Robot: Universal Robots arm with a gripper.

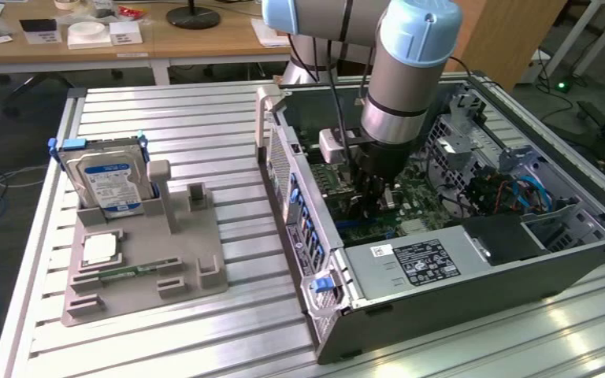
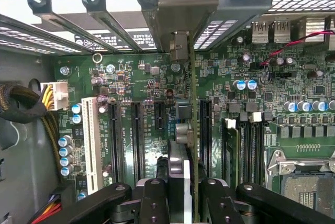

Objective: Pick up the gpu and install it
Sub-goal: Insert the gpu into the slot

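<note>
The arm reaches down into the open computer case (image 1: 460,236), which lies on its side on the slatted metal table (image 1: 176,126), and the gripper (image 1: 378,206) sits low over the motherboard (image 1: 413,201). In the wrist view the gripper (image 2: 180,192) has its two black fingers (image 2: 155,198) clamped on the gpu (image 2: 184,135), which is seen edge-on, standing upright over the motherboard (image 2: 131,72), with its metal end bracket (image 2: 179,46) toward the case's rear slot openings. The card's lower edge runs along among the black expansion slots (image 2: 137,140); whether it is fully seated cannot be told. In the exterior view, at about nine o'clock from the case, a grey parts holder (image 1: 145,260) stands on the table, with a blue-labelled hard drive (image 1: 108,181) upright at its far end and a memory stick (image 1: 124,272) lying flat in it
</note>
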